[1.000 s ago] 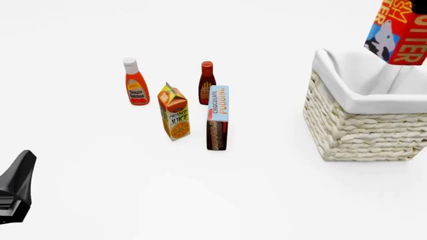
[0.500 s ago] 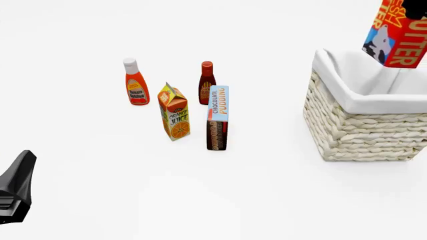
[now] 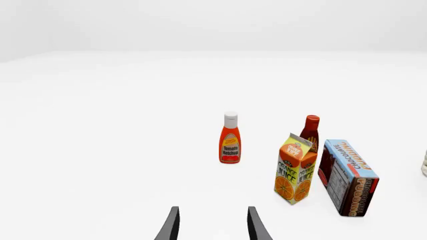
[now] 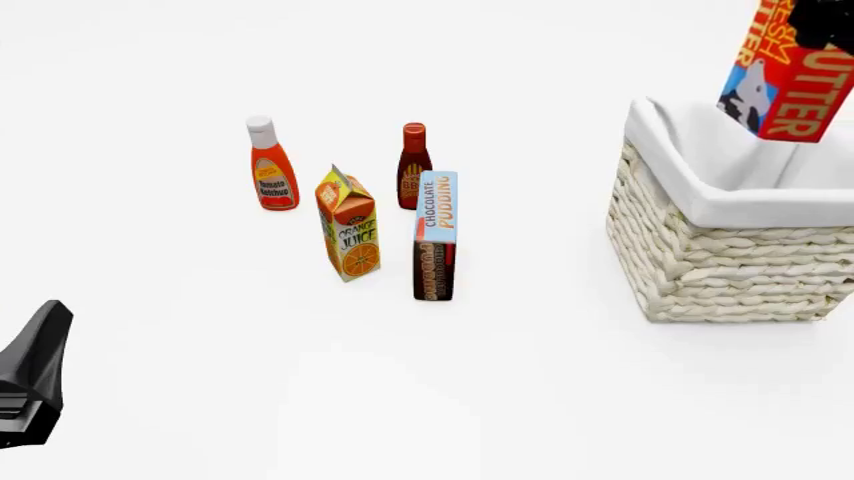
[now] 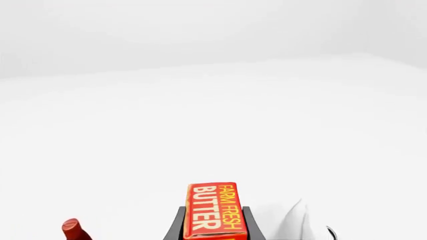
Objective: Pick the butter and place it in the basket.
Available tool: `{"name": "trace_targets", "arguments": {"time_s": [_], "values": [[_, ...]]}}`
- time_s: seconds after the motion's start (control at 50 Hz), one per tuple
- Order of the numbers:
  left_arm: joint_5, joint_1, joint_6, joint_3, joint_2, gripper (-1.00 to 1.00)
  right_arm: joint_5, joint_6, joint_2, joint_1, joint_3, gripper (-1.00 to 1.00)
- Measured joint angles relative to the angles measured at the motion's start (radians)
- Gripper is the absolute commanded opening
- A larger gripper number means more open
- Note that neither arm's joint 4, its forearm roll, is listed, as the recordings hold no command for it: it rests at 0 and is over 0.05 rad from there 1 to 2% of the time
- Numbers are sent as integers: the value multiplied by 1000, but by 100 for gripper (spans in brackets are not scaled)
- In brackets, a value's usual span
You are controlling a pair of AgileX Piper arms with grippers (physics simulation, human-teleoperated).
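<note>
- Right gripper (image 5: 213,227): black fingers (image 5: 175,226) pinching the red-orange rectangular butter box (image 4: 785,75) on both sides.
- Butter box hangs tilted in the air above the large cream-white woven wicker basket (image 4: 727,255), clear of its white cloth rim.
- Left gripper (image 3: 212,225): fingers spread, nothing between them, low over the white tabletop (image 4: 507,390).
- Orange juice carton (image 4: 348,235) just beside the tall chocolate pudding box (image 4: 435,235).

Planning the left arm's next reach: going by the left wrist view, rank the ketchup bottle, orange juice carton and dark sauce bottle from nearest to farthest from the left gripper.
1. Orange juice carton, nearest the left gripper, off to one side.
2. Ketchup bottle, farther ahead, standing apart.
3. Dark sauce bottle, farthest, behind the carton.
</note>
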Motion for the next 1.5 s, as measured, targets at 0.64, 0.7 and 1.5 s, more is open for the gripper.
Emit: {"name": "trace_targets", "arguments": {"time_s": [0.64,0.7,1.5], "values": [[0,0,0,0,0,100,-31,10,47,-11,5,-100],[0,0,0,0,0,100,-32,11,51,-12,5,-100],[0,0,0,0,0,100,-56,14,87,-24,9,-100]]}}
